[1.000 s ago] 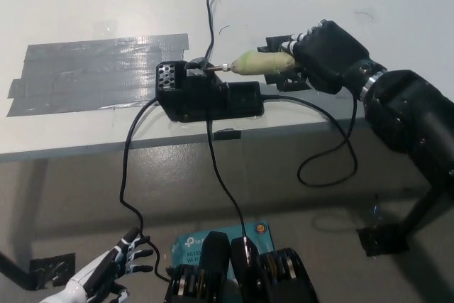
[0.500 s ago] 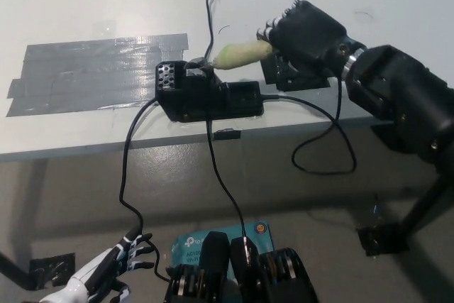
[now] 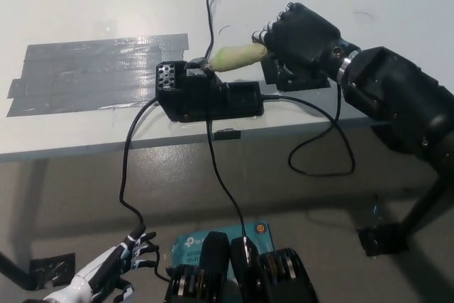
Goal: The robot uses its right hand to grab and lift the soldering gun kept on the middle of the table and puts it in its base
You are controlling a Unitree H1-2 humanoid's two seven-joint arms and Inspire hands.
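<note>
Right hand (image 3: 298, 33) clamped on the soldering gun (image 3: 237, 56), tip at the base (image 3: 206, 94) just past my fingers; a skewed entry could snag its cord (image 3: 323, 140) or shove the base.

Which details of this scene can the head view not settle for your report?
- Soldering gun: its rear is buried in the right hand; its tip merges with the dark base, so seating is unclear.
- Left hand: cut off by the bottom edge.
- Label on the teal box: too small and partly covered.
</note>
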